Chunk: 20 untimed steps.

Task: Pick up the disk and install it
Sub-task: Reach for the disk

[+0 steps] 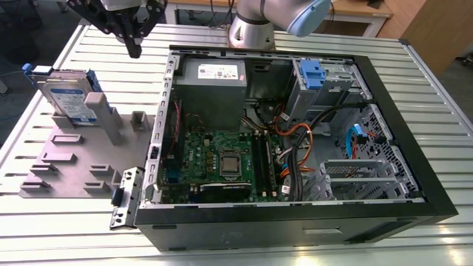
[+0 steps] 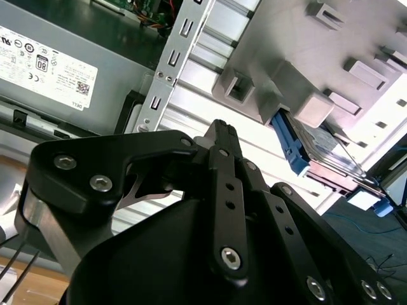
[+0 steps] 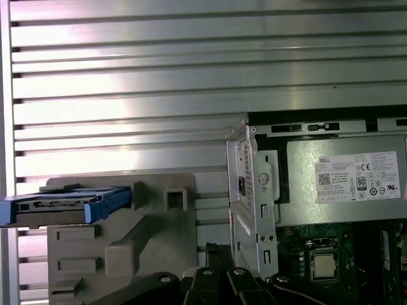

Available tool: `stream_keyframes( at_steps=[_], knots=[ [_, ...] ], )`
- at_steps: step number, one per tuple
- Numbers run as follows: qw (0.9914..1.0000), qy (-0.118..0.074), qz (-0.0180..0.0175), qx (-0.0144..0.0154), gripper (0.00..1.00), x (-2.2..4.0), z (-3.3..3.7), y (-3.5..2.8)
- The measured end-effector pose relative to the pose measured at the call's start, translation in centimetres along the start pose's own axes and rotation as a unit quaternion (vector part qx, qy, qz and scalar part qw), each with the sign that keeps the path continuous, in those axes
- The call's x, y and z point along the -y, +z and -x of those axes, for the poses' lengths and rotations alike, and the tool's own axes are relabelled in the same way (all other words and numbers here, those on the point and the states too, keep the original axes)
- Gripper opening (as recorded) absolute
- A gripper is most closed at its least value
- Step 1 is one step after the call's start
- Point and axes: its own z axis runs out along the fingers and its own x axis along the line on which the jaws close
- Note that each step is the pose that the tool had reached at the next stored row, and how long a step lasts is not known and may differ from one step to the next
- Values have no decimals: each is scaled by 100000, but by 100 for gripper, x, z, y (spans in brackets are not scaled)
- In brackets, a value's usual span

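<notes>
Your gripper (image 1: 134, 50) hangs in the air with its jaws pressed together, and they hold nothing. The second wrist view lets you see the closed tips up close. The disk (image 1: 68, 98) sits lower than the jaws and off to one side, well apart from them. It stands on its edge in the grey holder (image 1: 74, 166). The open computer case (image 1: 258, 227) lies on the jaws' other side. The exterior view shows you the green board (image 1: 221, 160) inside. The first wrist view shows you the disk's blue rail (image 3: 108, 203) edge-on.
</notes>
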Motion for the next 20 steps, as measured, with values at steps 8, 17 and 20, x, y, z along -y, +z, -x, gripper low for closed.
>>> stream_keyframes(
  at_steps=[8,17,20],
  knots=[
    [100000,8,1,0,11,10,-122,8],
    [100000,0,2,2,11,20,-259,11],
    [100000,4,1,0,11,23,-298,12]
  ],
)
